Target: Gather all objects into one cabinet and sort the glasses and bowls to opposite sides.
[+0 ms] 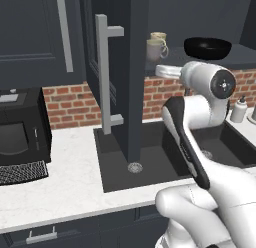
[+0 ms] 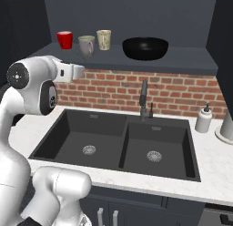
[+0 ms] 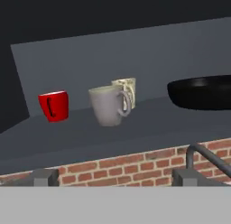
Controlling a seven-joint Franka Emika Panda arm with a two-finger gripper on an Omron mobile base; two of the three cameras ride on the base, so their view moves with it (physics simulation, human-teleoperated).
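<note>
Fingers [image 3: 115, 178] spread wide, facing the shelf [image 3: 149, 123]; approach the grey mug [image 3: 107, 105] level, clearing the red cup [image 3: 54, 105] and black bowl [image 3: 203, 92].

The white arm [image 2: 32, 84] stands raised, elbow bent, hand held level, its jaws spread wide and empty.

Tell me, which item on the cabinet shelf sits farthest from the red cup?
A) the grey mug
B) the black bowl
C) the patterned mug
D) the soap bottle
B: the black bowl sits at the right end of the row, with the grey mug and the patterned mug between it and the red cup.
</note>
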